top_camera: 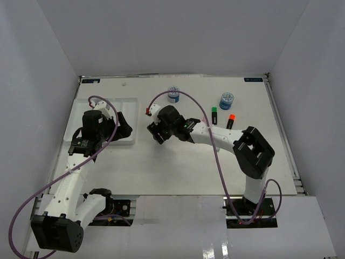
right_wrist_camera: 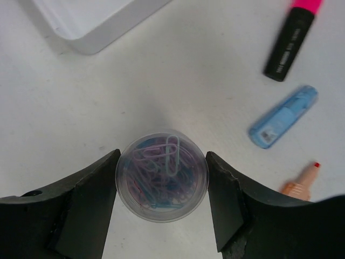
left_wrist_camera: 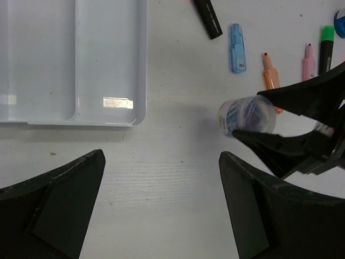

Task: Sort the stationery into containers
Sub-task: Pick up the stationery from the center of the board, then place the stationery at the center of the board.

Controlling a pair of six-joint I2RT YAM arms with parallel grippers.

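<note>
Two black fingers of the right jaws press against opposite sides of a clear jar of paper clips, gripping it left of the tabletop's middle. The jar is just off a corner of the white divided tray, which lies toward the tabletop's far left corner. Near the jar lie a pink-capped highlighter, a pale blue marker and an orange marker. The left jaws gape wide, holding nothing, above bare tabletop by that same tray corner.

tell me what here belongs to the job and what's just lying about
Job: white tray, clear jar.
Lying about: blue-lidded jars, pink highlighter, green highlighter, orange highlighter, blue marker, orange marker, pink marker.
</note>
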